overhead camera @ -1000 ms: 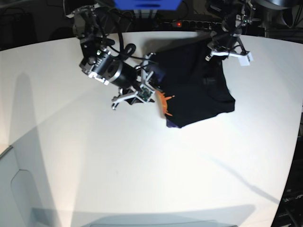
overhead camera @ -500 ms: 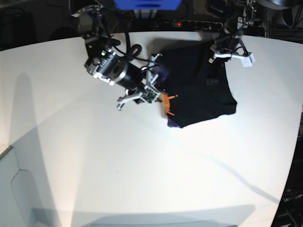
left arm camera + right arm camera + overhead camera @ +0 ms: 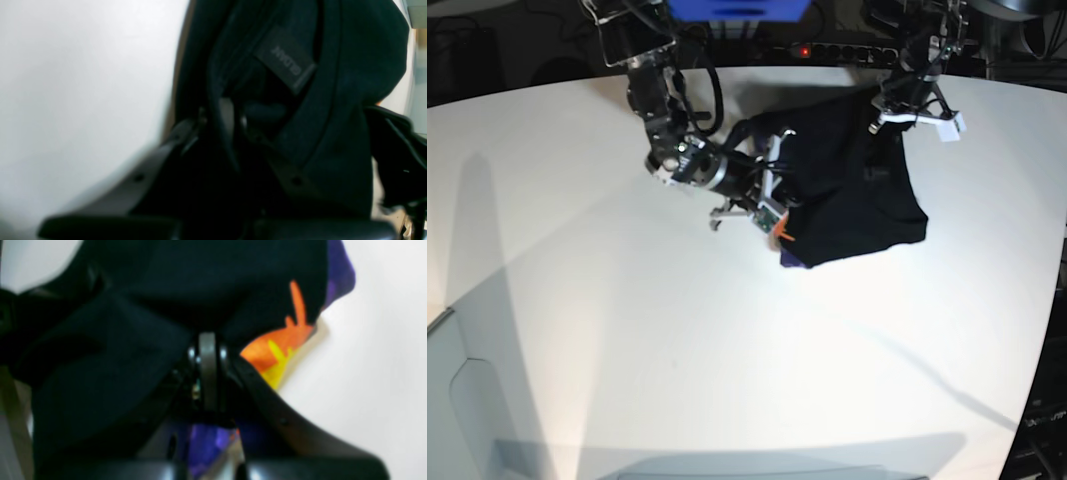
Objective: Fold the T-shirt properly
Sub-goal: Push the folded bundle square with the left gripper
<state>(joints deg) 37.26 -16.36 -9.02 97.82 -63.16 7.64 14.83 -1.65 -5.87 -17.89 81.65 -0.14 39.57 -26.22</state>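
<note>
most of the white table (image 3: pixel 627 330) lies bare, and the t-shirt (image 3: pixel 857 190) sits as a bunched dark heap toward its far side, between the two arms. it is not yet a tidy fold, by my reading: the outline is irregular, one edge lifts off the surface, and a strip of the orange and purple print (image 3: pixel 283 340) shows at the near left corner where cloth has turned over. some doubling seems done, since the heap is compact, but squaring and flattening are left. the right gripper (image 3: pixel 772 215), on the base view's left, reaches into that printed corner; in its wrist view the fingers are pressed together with black cloth gathered over and around them, so it looks pinched on the shirt's edge. the left gripper (image 3: pixel 895 105) hangs over the far right part of the shirt, jaws drawn close on a ridge of fabric near the collar, where the small dark label (image 3: pixel 287 60) shows. the left gripper seems set to open and let go of the cloth.
</note>
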